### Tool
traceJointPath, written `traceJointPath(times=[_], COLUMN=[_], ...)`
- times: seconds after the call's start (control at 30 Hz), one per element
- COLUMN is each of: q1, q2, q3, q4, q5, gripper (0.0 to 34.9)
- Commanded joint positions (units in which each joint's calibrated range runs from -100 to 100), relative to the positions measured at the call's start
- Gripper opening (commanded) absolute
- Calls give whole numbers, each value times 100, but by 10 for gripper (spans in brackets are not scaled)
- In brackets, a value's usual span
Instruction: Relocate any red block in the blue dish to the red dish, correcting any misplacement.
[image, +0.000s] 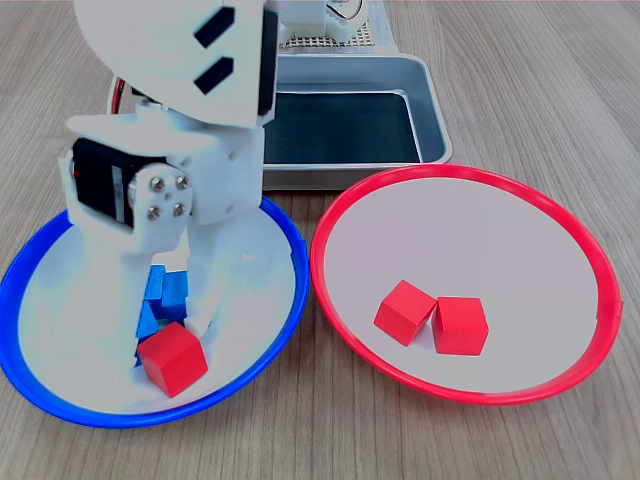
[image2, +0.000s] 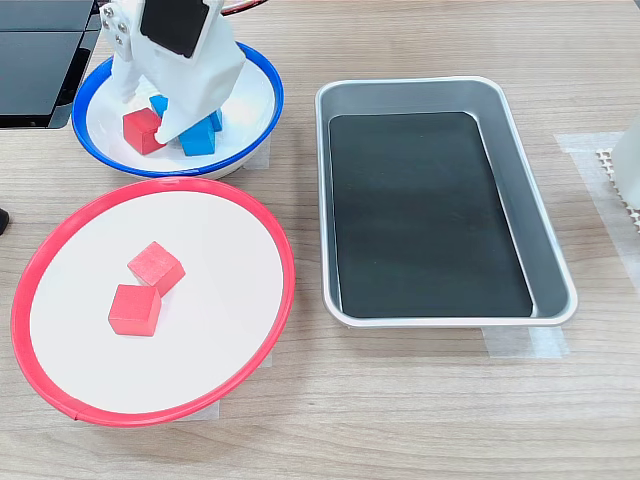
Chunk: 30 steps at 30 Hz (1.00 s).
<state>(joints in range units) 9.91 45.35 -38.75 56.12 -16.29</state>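
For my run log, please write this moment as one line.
claw: lowered in blue dish, state unclear | red block: in blue dish beside blue cubes | red dish: two red cubes

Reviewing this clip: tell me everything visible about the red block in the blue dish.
The red block is a small plain bright-red cube, matte, undamaged as far as can be seen. It lies in the blue dish on the pale floor, near the rim at the first exterior view's bottom, turned slightly corner-on. Blue cubes sit right behind it, apparently touching. The white claw reaches down beside it; whether it grips the block is unclear.
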Motion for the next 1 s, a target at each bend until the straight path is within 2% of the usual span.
traceJointPath(times=[0.0,0.77,0.87,0.93,0.97], q1=[30,21,21,21,30], q2=[-54,57,49,40,23], q3=[10,329,329,338,347], q4=[-127,-391,-424,-440,-457], q5=[-49,-215,-215,-215,-215], gripper=[137,119,100,75,48])
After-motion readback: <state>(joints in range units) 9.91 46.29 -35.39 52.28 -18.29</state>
